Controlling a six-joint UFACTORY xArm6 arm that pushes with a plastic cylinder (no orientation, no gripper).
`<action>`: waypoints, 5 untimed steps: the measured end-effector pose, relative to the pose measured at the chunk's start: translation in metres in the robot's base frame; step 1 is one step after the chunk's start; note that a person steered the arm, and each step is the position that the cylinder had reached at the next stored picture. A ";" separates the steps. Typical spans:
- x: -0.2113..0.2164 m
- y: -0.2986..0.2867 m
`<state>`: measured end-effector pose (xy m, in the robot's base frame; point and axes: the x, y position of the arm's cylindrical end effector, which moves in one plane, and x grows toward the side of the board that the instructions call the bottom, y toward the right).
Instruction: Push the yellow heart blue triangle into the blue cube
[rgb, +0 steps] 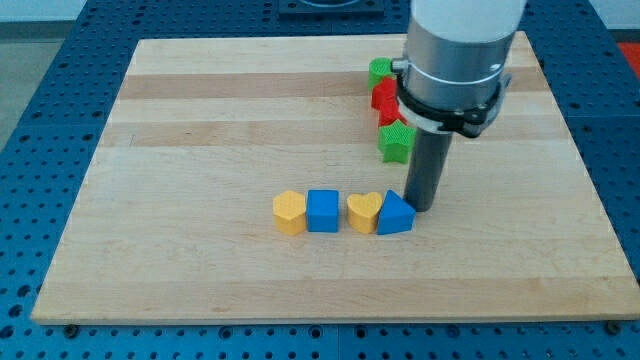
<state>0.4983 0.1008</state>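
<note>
The yellow heart (363, 212) and the blue triangle (395, 214) sit side by side, touching, below the board's middle. The blue cube (323, 211) stands just to the view's left of the heart, with a small gap between them. My tip (424, 207) is down on the board right beside the blue triangle's right edge, touching it or nearly so.
A yellow block (289, 213) touches the blue cube's left side. Near the rod at the upper right stand a green block (396, 142), two red blocks (387, 100) and another green block (379, 71), partly hidden by the arm. The wooden board (200, 120) lies on a blue perforated table.
</note>
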 end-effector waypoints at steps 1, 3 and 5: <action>0.001 0.027; 0.037 0.040; 0.038 0.028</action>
<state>0.5366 0.1287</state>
